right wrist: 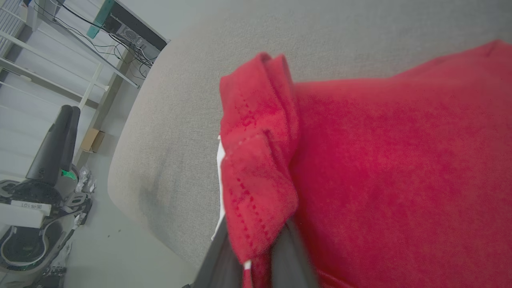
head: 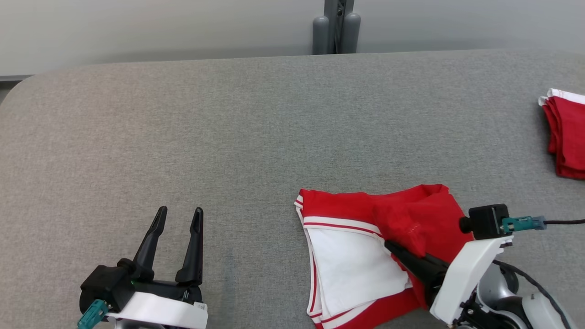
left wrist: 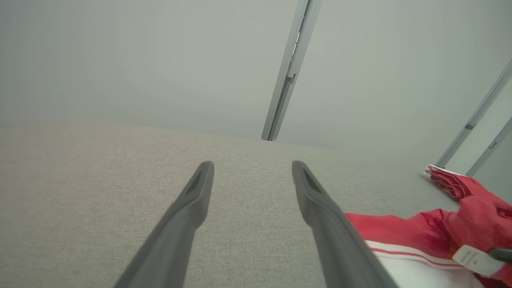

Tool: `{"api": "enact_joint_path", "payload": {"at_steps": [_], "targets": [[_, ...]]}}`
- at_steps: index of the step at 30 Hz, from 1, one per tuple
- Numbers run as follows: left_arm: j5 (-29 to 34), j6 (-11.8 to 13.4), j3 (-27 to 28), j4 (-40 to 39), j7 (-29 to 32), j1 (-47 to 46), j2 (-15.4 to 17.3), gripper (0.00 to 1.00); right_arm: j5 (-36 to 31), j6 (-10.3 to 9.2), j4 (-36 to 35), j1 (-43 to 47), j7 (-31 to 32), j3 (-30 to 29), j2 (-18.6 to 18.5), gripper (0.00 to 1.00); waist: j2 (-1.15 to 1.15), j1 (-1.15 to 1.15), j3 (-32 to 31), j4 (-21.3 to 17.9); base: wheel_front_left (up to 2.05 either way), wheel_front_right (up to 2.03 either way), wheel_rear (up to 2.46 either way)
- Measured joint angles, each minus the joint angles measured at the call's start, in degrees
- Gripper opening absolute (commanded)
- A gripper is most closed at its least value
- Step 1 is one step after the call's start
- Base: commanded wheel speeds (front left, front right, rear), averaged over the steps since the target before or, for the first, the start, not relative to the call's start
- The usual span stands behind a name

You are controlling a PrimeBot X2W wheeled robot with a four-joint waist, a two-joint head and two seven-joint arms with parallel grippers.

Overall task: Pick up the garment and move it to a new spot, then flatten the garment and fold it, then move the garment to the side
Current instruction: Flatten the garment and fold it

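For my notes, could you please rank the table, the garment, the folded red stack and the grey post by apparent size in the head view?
1. table
2. garment
3. folded red stack
4. grey post
The last two are cropped at the picture's edges, so their order is unsure.

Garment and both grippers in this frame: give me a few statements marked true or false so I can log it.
1. The right gripper is shut on a red fold of the garment. True.
2. The left gripper holds a corner of the garment. False: its fingers stand apart over the bare table, well clear of the garment.
3. The garment is red all over. False: it has a large white panel and white trim.
4. A folded red cloth lies near the table's right edge, apart from the garment. True.
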Motion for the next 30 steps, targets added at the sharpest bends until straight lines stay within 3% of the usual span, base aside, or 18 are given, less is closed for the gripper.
{"api": "enact_joint_path", "payload": {"at_steps": [5,8,27,28,29,30], "targets": [[-0.37,0.09,-0.25,0.16,0.0,-0.3,-0.02,1.0,-4.11,-0.01,-1.97,1.12,3.46,-3.45,6.51,0.0,0.0,0.0,0.18,1.3,0.0,0.0,0.0],[-0.4,0.09,-0.36,0.23,0.0,-0.46,-0.02,1.0,-5.28,-0.01,-2.08,1.68,4.69,-4.59,8.49,0.0,0.0,0.0,0.4,2.12,0.0,0.0,0.0],[-0.63,0.33,-1.46,0.58,0.0,-1.37,-0.01,1.0,-5.45,-0.01,4.02,-0.58,0.76,0.45,9.68,0.0,0.0,0.0,3.41,5.34,0.0,0.0,0.0],[-0.76,0.33,-1.52,0.58,0.0,-1.37,0.0,1.0,-5.77,-0.01,4.42,-0.64,0.79,0.62,9.69,0.14,0.0,0.0,3.49,5.39,0.0,0.0,0.0],[-0.76,0.33,-1.52,0.58,0.0,-1.37,0.0,1.0,-5.77,-0.01,4.42,-0.64,0.79,0.62,9.69,0.51,0.0,0.0,3.49,5.39,0.0,0.0,0.0],[-0.78,0.34,-1.56,0.59,0.0,-1.38,-0.01,1.0,-6.05,-0.01,4.74,-0.72,0.86,0.78,9.68,1.0,0.0,0.0,3.56,5.41,0.0,0.0,0.0]]}}
